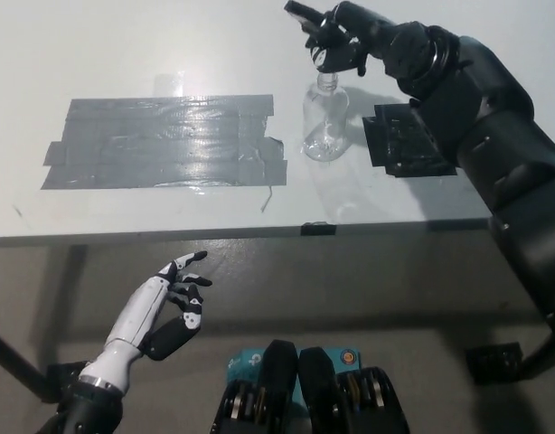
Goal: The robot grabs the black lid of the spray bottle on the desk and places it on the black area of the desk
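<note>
The right hand (pixel 336 36) grips the lid (pixel 306 15) clear above the bottle (pixel 324 122), ready for the black patch (pixel 409 143); the left hand (pixel 174 303) hangs open below the desk (pixel 169 54).

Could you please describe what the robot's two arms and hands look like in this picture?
The left hand is white with black finger segments and dark palm parts, on a slim white forearm ending in a dark cuff. The right hand is black with a small white part on the thumb, on a bulky glossy black arm built of rounded, jointed shells. No cables or markings are visible.
</note>
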You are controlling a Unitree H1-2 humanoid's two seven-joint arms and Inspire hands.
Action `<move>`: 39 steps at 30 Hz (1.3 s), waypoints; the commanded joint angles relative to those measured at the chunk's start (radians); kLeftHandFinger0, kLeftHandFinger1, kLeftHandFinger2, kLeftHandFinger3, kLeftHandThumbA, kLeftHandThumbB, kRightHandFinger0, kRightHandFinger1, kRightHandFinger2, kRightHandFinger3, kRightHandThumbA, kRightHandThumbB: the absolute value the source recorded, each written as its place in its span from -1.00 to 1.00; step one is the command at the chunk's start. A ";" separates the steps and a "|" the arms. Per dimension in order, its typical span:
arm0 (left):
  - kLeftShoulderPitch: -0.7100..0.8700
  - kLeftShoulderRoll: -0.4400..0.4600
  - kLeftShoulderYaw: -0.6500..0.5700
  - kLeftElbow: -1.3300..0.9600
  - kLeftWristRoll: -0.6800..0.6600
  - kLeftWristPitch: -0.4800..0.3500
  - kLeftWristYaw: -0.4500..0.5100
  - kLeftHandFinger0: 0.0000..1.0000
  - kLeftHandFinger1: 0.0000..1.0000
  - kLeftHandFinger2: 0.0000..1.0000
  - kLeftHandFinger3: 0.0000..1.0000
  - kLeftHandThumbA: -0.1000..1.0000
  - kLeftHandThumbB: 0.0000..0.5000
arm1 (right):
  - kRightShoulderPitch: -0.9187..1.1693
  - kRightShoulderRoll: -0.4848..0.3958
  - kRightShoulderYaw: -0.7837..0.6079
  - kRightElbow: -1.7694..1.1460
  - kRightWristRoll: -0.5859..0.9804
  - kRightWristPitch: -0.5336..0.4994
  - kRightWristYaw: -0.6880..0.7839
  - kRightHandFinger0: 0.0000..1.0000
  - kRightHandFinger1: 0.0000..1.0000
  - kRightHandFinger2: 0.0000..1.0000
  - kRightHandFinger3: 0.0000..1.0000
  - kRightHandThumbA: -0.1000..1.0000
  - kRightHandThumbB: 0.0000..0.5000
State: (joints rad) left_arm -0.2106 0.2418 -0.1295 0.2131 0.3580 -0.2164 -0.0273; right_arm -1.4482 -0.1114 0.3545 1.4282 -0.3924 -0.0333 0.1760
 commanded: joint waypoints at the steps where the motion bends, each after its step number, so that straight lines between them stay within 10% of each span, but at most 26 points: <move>1: -0.031 0.018 -0.004 -0.012 0.010 -0.024 0.000 -0.07 0.05 0.27 0.70 -0.58 -0.41 | -0.086 -0.021 -0.048 -0.024 0.047 -0.060 -0.082 -0.71 0.19 0.75 0.27 -1.00 -0.01; 7: -0.033 0.022 -0.003 -0.011 0.005 -0.027 -0.003 -0.05 0.06 0.28 0.70 -0.57 -0.42 | -0.123 -0.030 -0.189 -0.042 0.143 -0.124 -0.120 -0.92 0.02 0.62 0.45 -1.00 -0.07; 15: -0.016 0.020 -0.005 -0.011 0.005 -0.035 0.003 -0.05 0.06 0.28 0.70 -0.55 -0.43 | -0.137 -0.071 -0.495 -0.062 0.358 -0.103 -0.137 -0.58 0.29 0.90 0.94 -1.00 -0.32; 20: -0.003 0.020 -0.001 -0.020 -0.001 -0.027 0.001 -0.02 0.09 0.30 0.73 -0.49 -0.43 | -0.133 -0.113 -0.714 -0.085 0.509 -0.053 -0.132 -0.99 0.10 0.96 0.90 -1.00 -0.51; 27: 0.008 0.021 0.007 -0.022 -0.004 -0.014 0.003 0.04 0.12 0.32 0.77 -0.50 -0.45 | -0.083 -0.191 -0.981 -0.071 0.679 -0.007 -0.146 -1.00 -0.07 0.92 1.00 -1.00 -0.62; 35: 0.038 0.010 0.013 0.004 -0.021 -0.053 0.019 -0.01 0.08 0.31 0.75 -0.58 -0.43 | 0.117 -0.177 -0.967 -0.031 0.620 -0.041 -0.092 -1.00 -0.05 0.76 0.69 -1.00 -0.46; 39: 0.047 0.006 0.015 -0.005 -0.014 -0.043 0.021 0.01 0.09 0.31 0.74 -0.59 -0.43 | 0.175 -0.159 -0.908 -0.026 0.597 0.014 -0.069 -1.00 -0.08 0.82 1.00 -1.00 -0.38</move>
State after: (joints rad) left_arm -0.1627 0.2424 -0.1251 0.2206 0.3529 -0.2258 -0.0263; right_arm -1.2577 -0.2761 -0.5842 1.4128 0.1674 -0.0502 0.0725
